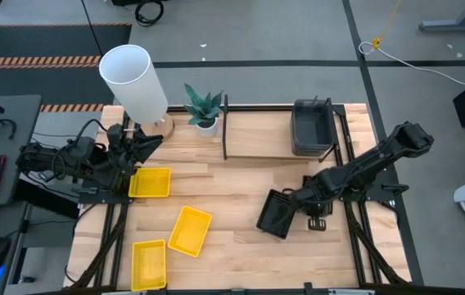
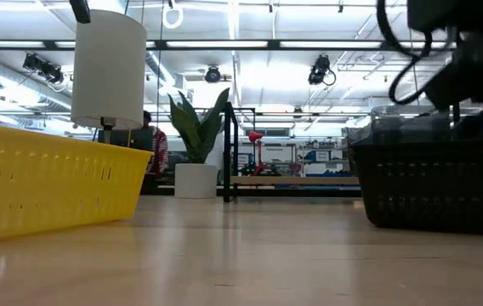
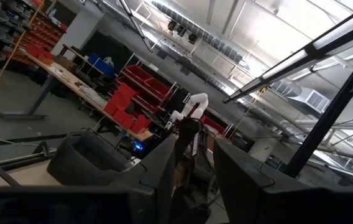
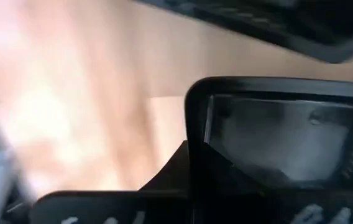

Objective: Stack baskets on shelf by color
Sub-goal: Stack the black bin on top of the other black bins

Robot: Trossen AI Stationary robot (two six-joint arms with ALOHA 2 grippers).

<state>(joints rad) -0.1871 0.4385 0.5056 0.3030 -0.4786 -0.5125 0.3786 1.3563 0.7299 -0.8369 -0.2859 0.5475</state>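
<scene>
The wooden table carries everything. At its far edge stands the shelf, a thin black rack, with dark grey baskets already stacked at its right end; the rest of the shelf is bare. Three yellow baskets lie on the left half: one just beside the left gripper, one nearer the middle, one at the near edge. A white lamp shade and a small potted plant stand left of the shelf.

The right gripper reaches low over a black basket and seems to touch its edge; its claw has closed on it. The left gripper waits, fingers parted a little, holding nothing.

The risk, as a judgement: a thin-rim pinch could let the black basket tilt or slip, and carrying it to the shelf could snag a post or knock the grey stack.
</scene>
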